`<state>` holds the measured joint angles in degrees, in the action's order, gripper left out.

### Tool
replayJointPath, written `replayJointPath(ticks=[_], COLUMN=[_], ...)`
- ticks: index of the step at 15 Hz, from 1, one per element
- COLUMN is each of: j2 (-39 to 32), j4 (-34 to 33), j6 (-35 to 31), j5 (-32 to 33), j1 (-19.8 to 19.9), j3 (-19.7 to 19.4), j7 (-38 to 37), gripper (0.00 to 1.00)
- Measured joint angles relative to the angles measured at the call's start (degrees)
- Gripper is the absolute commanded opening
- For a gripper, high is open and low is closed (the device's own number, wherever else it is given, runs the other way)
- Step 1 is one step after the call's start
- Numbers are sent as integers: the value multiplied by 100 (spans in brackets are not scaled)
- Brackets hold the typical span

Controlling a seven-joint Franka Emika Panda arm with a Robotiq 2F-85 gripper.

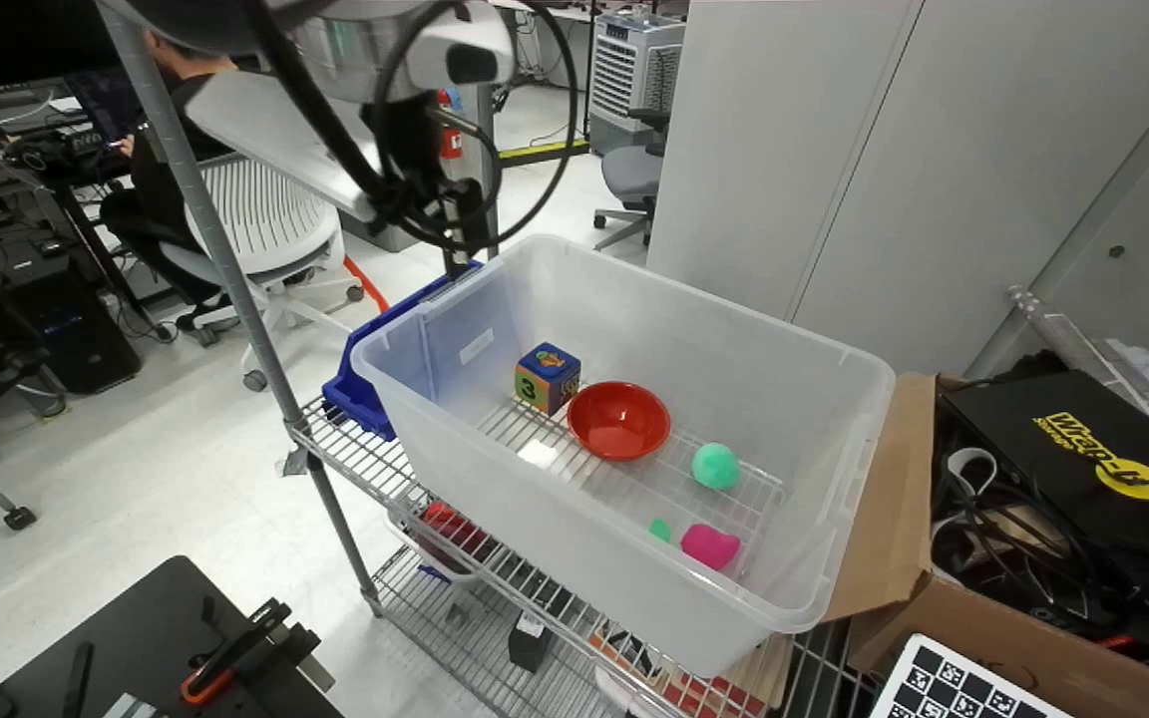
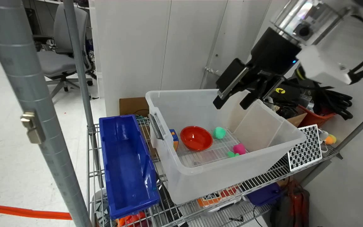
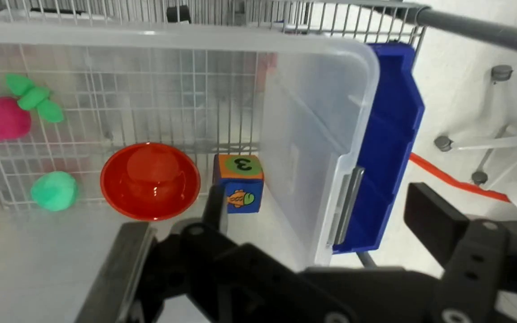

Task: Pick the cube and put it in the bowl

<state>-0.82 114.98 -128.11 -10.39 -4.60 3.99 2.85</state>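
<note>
The cube (image 1: 547,379) has blue, orange and yellow faces with a 3 and a fish on it. It sits on the floor of the tub near an end wall. It also shows in the wrist view (image 3: 244,197) and partly behind the tub wall in an exterior view (image 2: 175,138). The red bowl (image 1: 619,421) stands upright and empty beside the cube, with a small gap seen in the wrist view (image 3: 150,181). My gripper (image 2: 233,104) is open and empty, above the tub. In the wrist view its fingers (image 3: 316,197) are wide apart, and one finger overlaps the cube's edge.
The translucent tub (image 2: 216,176) has high walls around both things. A green ball (image 1: 715,466), a pink piece (image 1: 709,545) and a green piece (image 1: 660,530) lie in it. A blue bin (image 2: 128,164) stands against the tub's end. A cardboard box (image 1: 874,519) stands at the opposite end.
</note>
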Motion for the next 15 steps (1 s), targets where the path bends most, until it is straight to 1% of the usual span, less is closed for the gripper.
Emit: replayJointPath(ticks=[3,7,11,15], j2=[-870,-2205,-3457,-4633], j4=[-573,-1740,-2983,-4140], j6=[-618,-1185,-1306,-1301], j5=[-2,-50,-292,-375], j1=[122,266,376,396], j3=[-69,-127,-20,17], j7=[-45,-439,-433,-733], gripper=[100,100,100,100])
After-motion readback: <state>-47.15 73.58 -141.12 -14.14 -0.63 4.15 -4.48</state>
